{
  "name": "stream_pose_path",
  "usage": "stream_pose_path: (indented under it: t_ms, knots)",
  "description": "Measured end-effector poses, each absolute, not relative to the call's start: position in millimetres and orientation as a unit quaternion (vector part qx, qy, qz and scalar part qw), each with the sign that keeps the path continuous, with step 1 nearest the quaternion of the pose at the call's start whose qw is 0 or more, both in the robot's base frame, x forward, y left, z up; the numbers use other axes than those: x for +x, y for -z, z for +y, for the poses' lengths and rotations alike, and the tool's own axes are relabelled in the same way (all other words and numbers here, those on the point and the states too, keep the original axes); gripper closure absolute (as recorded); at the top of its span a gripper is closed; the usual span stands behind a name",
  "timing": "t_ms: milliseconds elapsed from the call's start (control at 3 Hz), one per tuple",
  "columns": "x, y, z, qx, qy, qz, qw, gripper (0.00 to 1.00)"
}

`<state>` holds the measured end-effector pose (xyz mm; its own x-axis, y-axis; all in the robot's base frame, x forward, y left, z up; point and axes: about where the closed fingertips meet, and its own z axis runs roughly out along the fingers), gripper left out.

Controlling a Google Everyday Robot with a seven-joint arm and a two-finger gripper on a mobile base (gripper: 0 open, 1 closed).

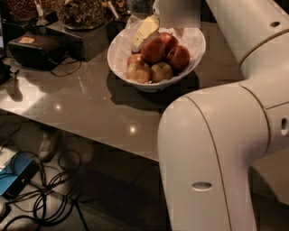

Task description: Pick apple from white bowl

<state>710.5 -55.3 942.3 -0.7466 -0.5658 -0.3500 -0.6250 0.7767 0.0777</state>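
The white bowl (122, 54) stands on the table at the top centre, lined with crinkled paper and filled with several apples. A deep red apple (153, 48) lies on top of the pile, with two more red ones (179, 57) beside and behind it and paler ones (139, 72) in front. My gripper (161, 32) hangs over the back of the bowl, open. Its pale left finger (144, 30) reaches down beside the top red apple, and the other finger (179, 32) sits at the bowl's far side. The wrist is cut off by the top edge.
My white arm (226, 135) fills the right half of the view. A dark box (36, 47) and glass jars of snacks (81, 13) stand at the table's back left. Cables (40, 189) and a blue device (16, 173) lie on the floor below the table's front edge.
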Motion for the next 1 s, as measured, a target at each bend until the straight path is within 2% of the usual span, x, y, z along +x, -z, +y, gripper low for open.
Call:
stream_pose_path:
  t_ms: [333, 1000]
  knots:
    - [711.9, -939.4, -54.7, -0.315, -0.096, 0.932, 0.15, 0.11]
    - [713.0, -939.7, -53.8, -0.309, -0.098, 0.934, 0.148, 0.15]
